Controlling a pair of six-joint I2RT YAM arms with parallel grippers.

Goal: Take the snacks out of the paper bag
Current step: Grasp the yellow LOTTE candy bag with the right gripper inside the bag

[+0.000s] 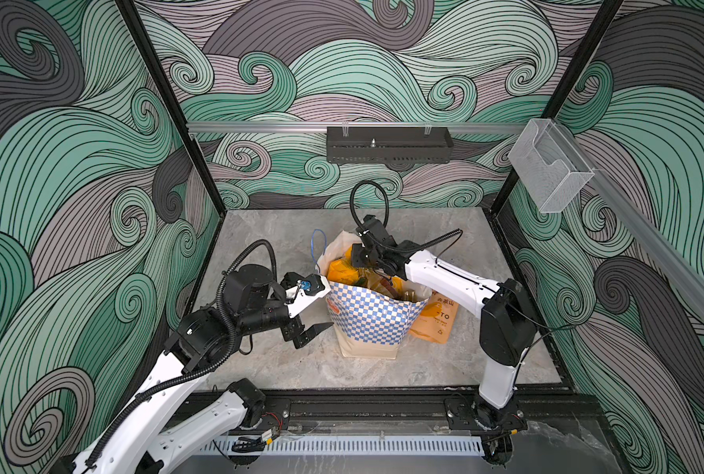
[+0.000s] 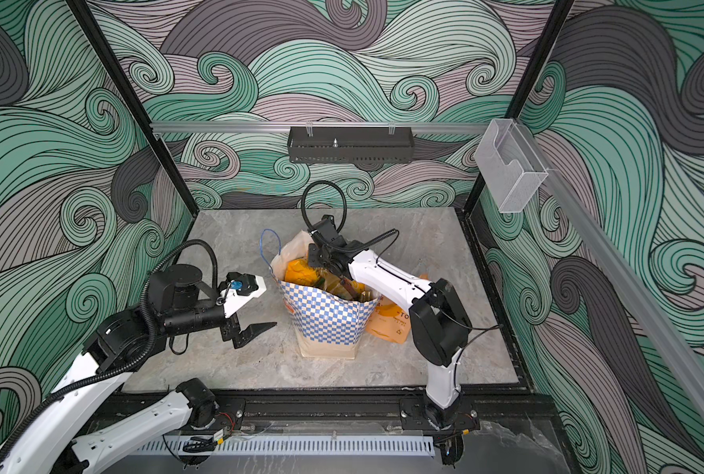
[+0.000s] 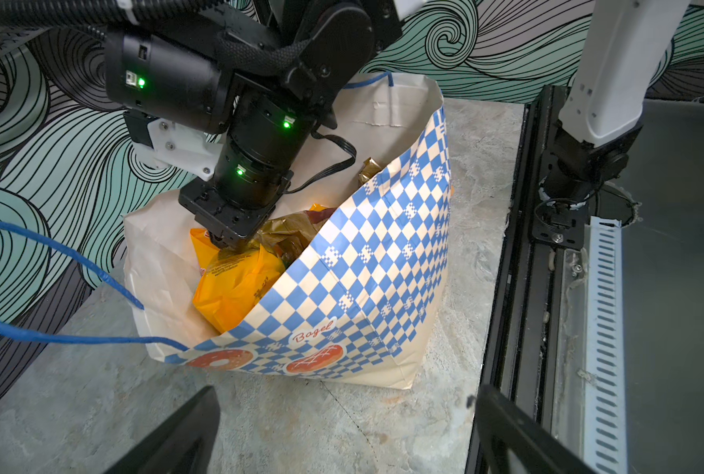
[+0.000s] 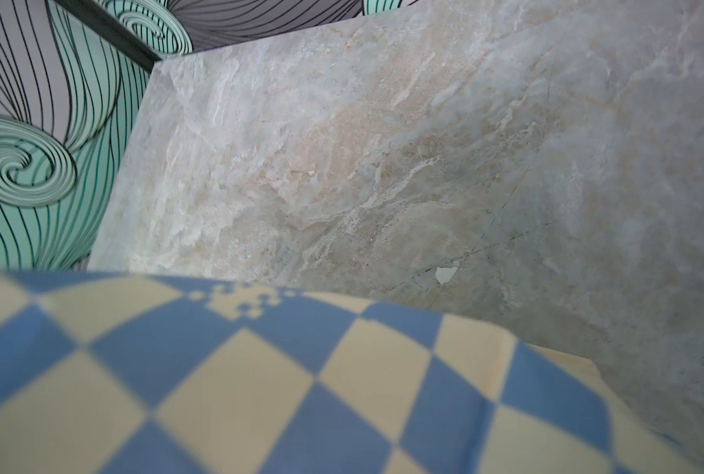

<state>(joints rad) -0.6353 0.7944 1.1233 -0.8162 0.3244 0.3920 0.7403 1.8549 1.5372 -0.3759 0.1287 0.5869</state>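
Left gripper (image 3: 346,396): jaws spread wide and empty, hanging above the table (image 3: 280,410) just short of the checkered side of the paper bag (image 3: 362,266).
Paper bag (image 1: 373,320): upright, mouth open, directly ahead of the left gripper; the right gripper enters it from above.
Right gripper (image 3: 228,242): down inside the bag's mouth, jaws closed; it seems to pinch the top edge of the yellow-orange packet, though the fingertips are partly hidden.
Yellow-orange packet (image 3: 235,283): in the bag, directly beneath the right gripper.
Golden-brown packet (image 3: 288,232): in the bag, touching the right gripper's side.
Cord handle (image 1: 318,246): blue loop standing at the rim, on the bag's left side.
Orange pouch (image 1: 436,324): flat on the table outside the bag, under the right arm.
Black rack (image 1: 389,143): on the back wall, well beyond both grippers.
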